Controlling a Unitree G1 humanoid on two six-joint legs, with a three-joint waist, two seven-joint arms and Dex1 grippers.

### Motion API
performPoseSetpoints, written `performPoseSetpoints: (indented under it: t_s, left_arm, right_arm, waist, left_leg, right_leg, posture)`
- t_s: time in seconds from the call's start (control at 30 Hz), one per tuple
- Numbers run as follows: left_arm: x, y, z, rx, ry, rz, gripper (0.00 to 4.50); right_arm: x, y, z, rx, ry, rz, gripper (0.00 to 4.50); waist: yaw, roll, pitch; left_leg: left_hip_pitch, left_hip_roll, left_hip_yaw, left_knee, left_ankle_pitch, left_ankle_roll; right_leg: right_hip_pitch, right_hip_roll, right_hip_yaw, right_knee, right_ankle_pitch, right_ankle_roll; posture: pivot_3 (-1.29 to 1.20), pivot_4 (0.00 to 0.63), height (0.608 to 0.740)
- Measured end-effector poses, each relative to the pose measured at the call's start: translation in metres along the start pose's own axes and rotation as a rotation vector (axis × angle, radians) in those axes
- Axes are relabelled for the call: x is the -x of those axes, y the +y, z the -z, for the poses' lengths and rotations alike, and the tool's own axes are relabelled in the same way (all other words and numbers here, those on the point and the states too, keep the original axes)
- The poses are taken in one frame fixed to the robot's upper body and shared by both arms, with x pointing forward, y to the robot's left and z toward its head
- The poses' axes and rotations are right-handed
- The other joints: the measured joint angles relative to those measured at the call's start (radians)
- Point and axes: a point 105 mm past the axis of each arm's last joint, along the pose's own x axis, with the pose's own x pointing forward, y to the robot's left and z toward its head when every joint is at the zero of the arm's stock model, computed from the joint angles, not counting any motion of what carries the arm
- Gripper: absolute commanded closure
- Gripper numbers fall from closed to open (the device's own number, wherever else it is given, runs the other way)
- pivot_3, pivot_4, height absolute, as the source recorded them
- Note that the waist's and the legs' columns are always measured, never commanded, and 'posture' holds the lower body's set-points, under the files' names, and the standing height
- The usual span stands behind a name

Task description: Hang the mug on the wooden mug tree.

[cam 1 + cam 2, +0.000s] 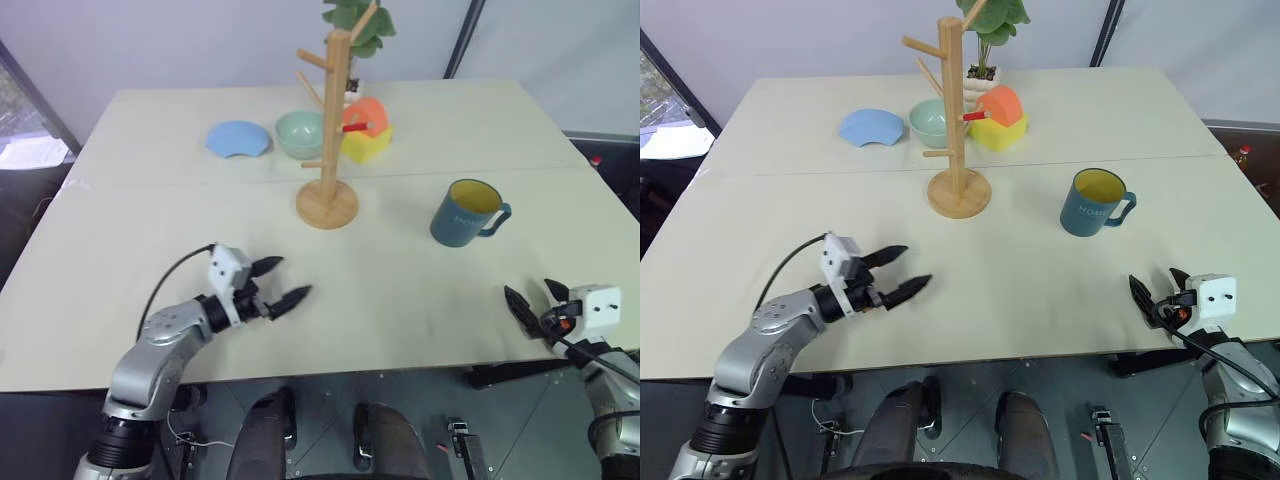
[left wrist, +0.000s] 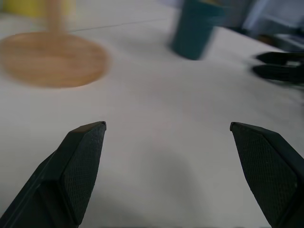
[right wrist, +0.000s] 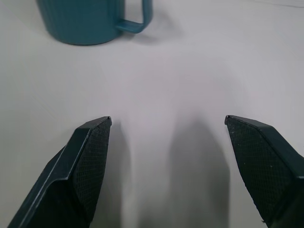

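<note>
The dark teal mug (image 1: pixel 465 213) with a yellow inside stands upright on the pale table, right of centre, its handle turned to the right. The wooden mug tree (image 1: pixel 335 120) rises from a round disc base to the mug's left, and its pegs are bare. My left gripper (image 1: pixel 293 277) hovers open over the near left of the table, pointing toward the mug, with nothing between its fingers. My right gripper (image 1: pixel 528 292) is open at the near right edge, well short of the mug (image 3: pixel 90 19), which sits ahead of its fingers (image 3: pixel 85 161).
Behind the tree sit a pale green bowl (image 1: pixel 300 133), a blue plate (image 1: pixel 238 138), a yellow and orange toy (image 1: pixel 366 130) and a potted plant (image 1: pixel 360 25). A seam crosses the table (image 1: pixel 150 185) behind the tree's base.
</note>
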Motion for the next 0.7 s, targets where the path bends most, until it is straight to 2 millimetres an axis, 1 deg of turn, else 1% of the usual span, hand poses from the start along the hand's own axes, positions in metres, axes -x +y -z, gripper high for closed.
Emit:
performPoseSetpoints:
  t_s: [0.1,0.17,0.23,0.37,0.43,0.53,0.7]
  left_arm:
    - [-0.018,-0.032,-0.011,-0.034,0.004,0.209,0.00]
    - [-0.022,-0.039,-0.015,-0.055,0.003,0.255,0.00]
    - [-0.023,-0.038,-0.017,-0.067,0.001,0.258,0.00]
    - [-0.026,-0.039,-0.019,-0.081,0.005,0.265,0.00]
    - [-0.026,-0.039,-0.017,-0.085,0.012,0.258,0.00]
    - [-0.025,-0.036,-0.015,-0.094,0.027,0.239,0.00]
    - [-0.023,-0.036,-0.014,-0.090,0.026,0.224,0.00]
  right_arm:
    - [-0.011,-0.001,-0.014,0.001,-0.045,0.019,0.54]
    - [-0.019,0.000,-0.023,0.007,-0.074,0.017,0.54]
    - [-0.027,0.003,-0.029,0.015,-0.091,0.010,0.54]
    - [-0.054,0.013,-0.045,0.038,-0.122,-0.012,0.54]
    - [-0.063,0.015,-0.049,0.043,-0.126,-0.014,0.54]
    - [-0.072,0.017,-0.050,0.040,-0.121,-0.017,0.54]
    - [-0.079,0.016,-0.047,0.029,-0.105,-0.012,0.54]
  waist:
    - [-0.003,0.001,-0.001]
    - [-0.003,0.001,-0.001]
    - [-0.003,0.002,-0.001]
    - [-0.007,0.003,-0.001]
    - [-0.007,0.003,-0.001]
    - [0.001,0.003,-0.001]
    - [-0.002,0.003,-0.001]
  left_leg:
    - [0.000,0.000,0.000,0.001,0.000,0.000]
    - [0.001,0.001,0.000,0.002,0.000,0.000]
    - [0.001,0.001,-0.001,0.003,0.000,0.000]
    - [0.000,0.004,-0.001,0.012,0.000,0.000]
    - [0.000,0.004,-0.001,0.012,0.000,0.000]
    - [0.000,0.004,-0.001,0.012,0.000,0.000]
    - [-0.001,0.004,0.000,0.012,0.000,0.000]
  right_leg:
    - [0.001,0.000,0.000,0.001,0.001,-0.001]
    - [0.001,0.001,0.000,0.001,0.001,-0.001]
    - [0.000,0.002,0.000,0.002,0.001,-0.001]
    - [0.002,0.004,0.000,0.003,0.001,-0.001]
    - [0.002,0.004,0.000,0.003,0.001,0.000]
    - [0.002,0.004,0.000,0.003,0.001,0.000]
    - [0.002,0.004,0.000,0.003,0.001,0.000]
  posture:
    - [0.00,0.150,0.740]
    - [0.00,0.150,0.740]
    - [0.00,0.150,0.740]
    - [0.00,0.150,0.740]
    - [0.00,0.150,0.740]
    - [0.00,0.150,0.740]
    - [0.00,0.150,0.740]
